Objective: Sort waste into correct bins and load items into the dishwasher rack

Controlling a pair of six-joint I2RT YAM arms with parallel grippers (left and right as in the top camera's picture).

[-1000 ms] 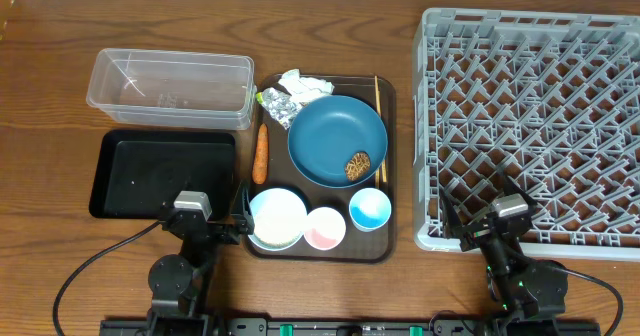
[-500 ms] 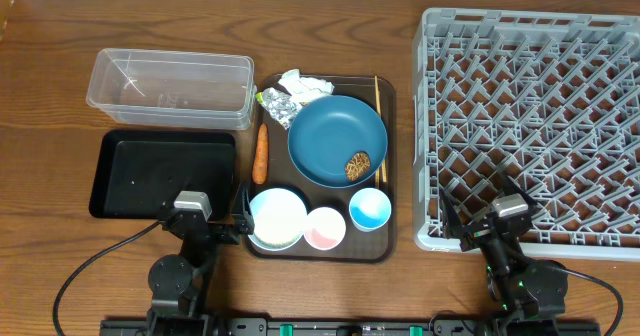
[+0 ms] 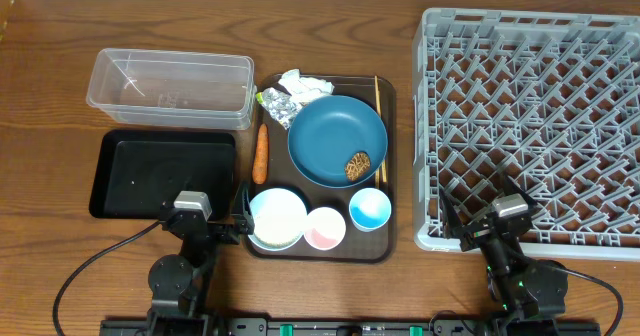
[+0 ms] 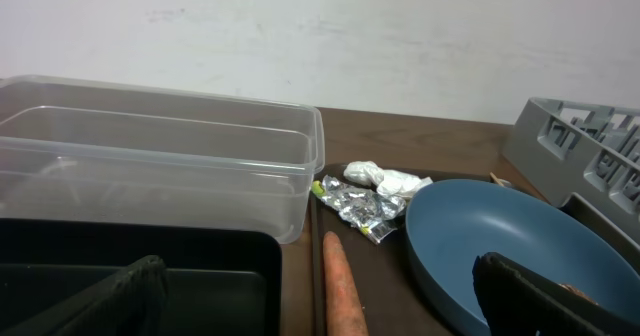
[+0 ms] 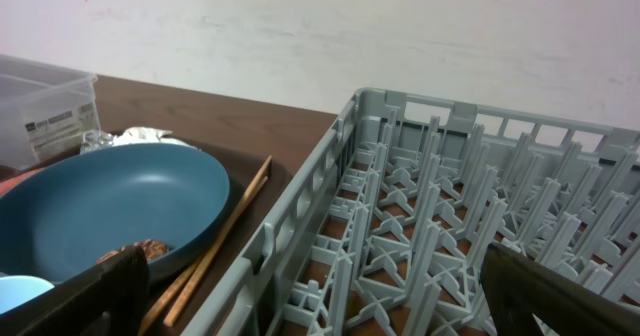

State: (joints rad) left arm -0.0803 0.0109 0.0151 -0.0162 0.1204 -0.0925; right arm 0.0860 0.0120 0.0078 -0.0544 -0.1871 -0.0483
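Claws: left claw (image 4: 320, 301) and right claw (image 5: 320, 296) both stand wide open, holding nothing.

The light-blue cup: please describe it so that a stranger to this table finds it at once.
Start at the brown serving tray between the black tray and the grey rack. Along its near edge stand a white bowl, a pink cup and the light-blue cup in a row. It is the rightmost, next to the blue plate, and the only one coloured blue inside.
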